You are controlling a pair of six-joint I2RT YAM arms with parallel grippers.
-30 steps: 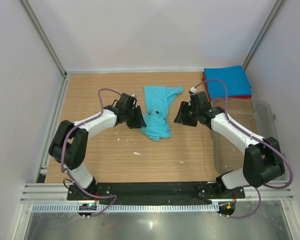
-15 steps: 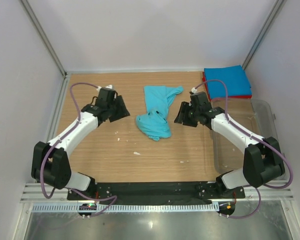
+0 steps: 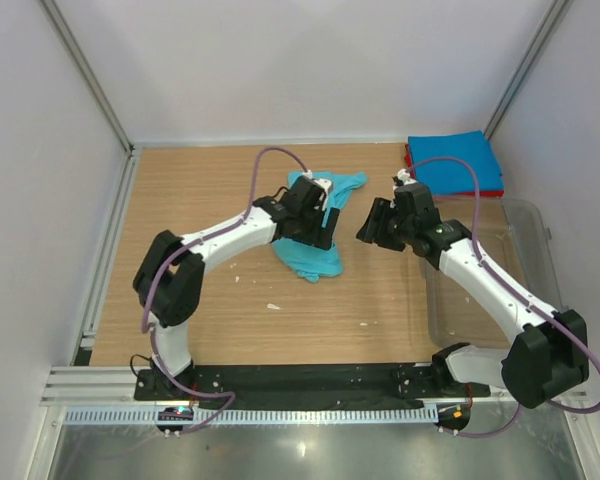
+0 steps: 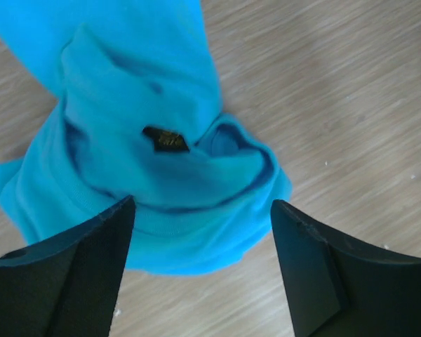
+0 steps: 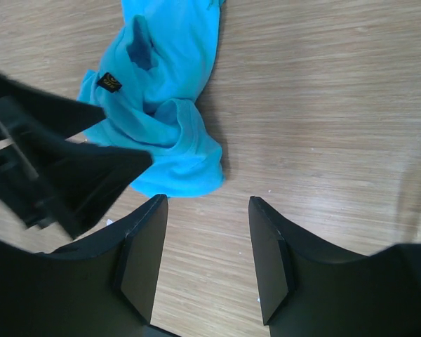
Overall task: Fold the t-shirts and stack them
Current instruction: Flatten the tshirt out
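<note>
Top view: left gripper [image 3: 315,232] sits over the crumpled teal t-shirt [image 3: 315,258]. Right gripper [image 3: 378,228] is just beside it over bare table [image 3: 200,300], off the cloth. Blue folded shirt [image 3: 450,160] lies on red folded shirt [image 3: 465,192], well behind the right claw.

Left wrist: jaws wide, empty. Bunched collar end with neck label [image 4: 165,138] lies just ahead, between them. Risk: closing here pinches several layers and lifts a wad.

Right wrist: jaws wide, empty, shirt ahead-left. Claws are near each other, could bump.

My overhead camera takes in the whole bench [image 3: 180,200] from behind; both wrist cameras look closely down on the teal t-shirt [image 4: 140,84].
</note>
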